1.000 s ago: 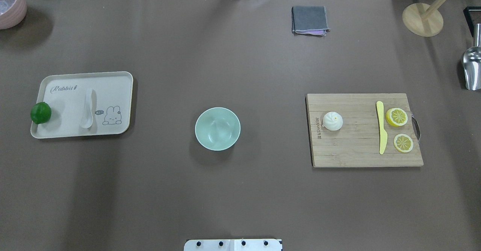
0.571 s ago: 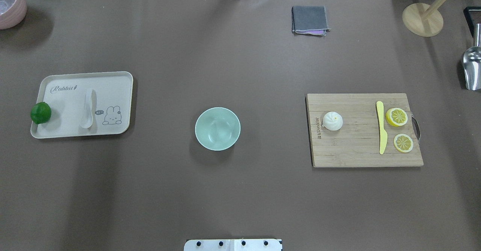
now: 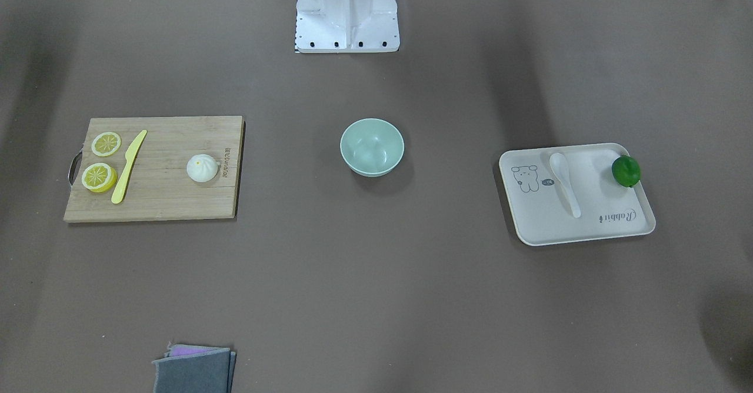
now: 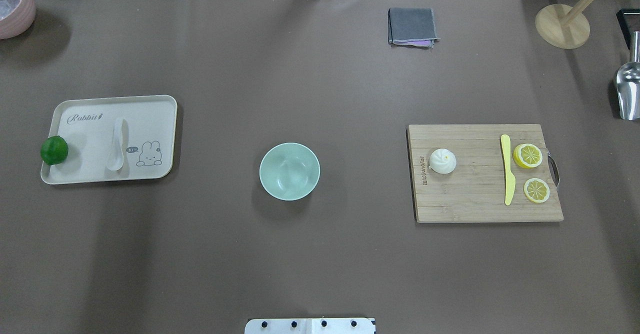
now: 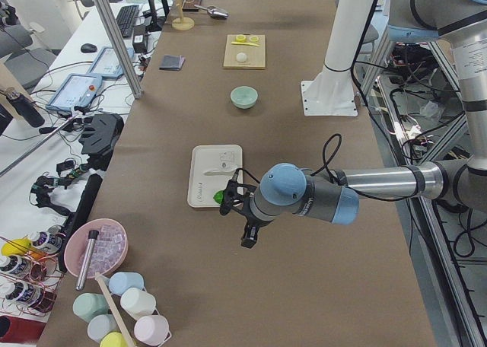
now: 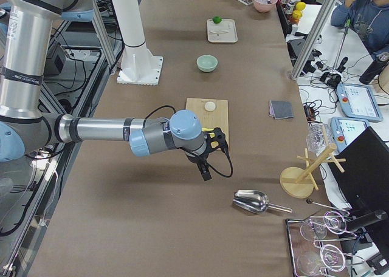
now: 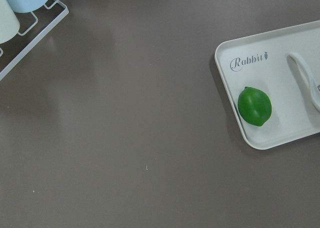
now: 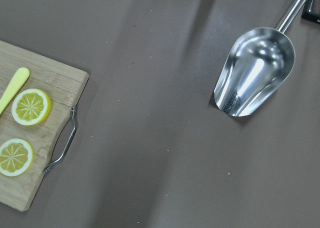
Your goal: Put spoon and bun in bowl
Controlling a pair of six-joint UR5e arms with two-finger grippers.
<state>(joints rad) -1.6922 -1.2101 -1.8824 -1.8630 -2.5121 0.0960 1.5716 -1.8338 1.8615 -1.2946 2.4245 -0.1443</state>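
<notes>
The white spoon (image 4: 115, 144) lies on the beige tray (image 4: 150, 105) at the left, scoop towards me. The white pleated bun (image 4: 442, 161) sits on the wooden cutting board (image 4: 470, 204) at the right. The mint-green bowl (image 4: 289, 171) stands empty in the middle of the table. Neither gripper shows in the overhead or front views. The left gripper (image 5: 246, 237) hangs beyond the tray's lime end, over bare table. The right gripper (image 6: 205, 170) hangs just past the board's handle end. Both are open.
A green lime (image 4: 54, 150) rests on the tray's left rim. A yellow knife (image 4: 507, 169) and two lemon slices (image 4: 528, 155) lie on the board. A grey cloth (image 4: 412, 26), a wooden stand (image 4: 562, 25), a steel scoop (image 4: 628, 91) and a pink bowl (image 4: 15, 9) line the table's edges.
</notes>
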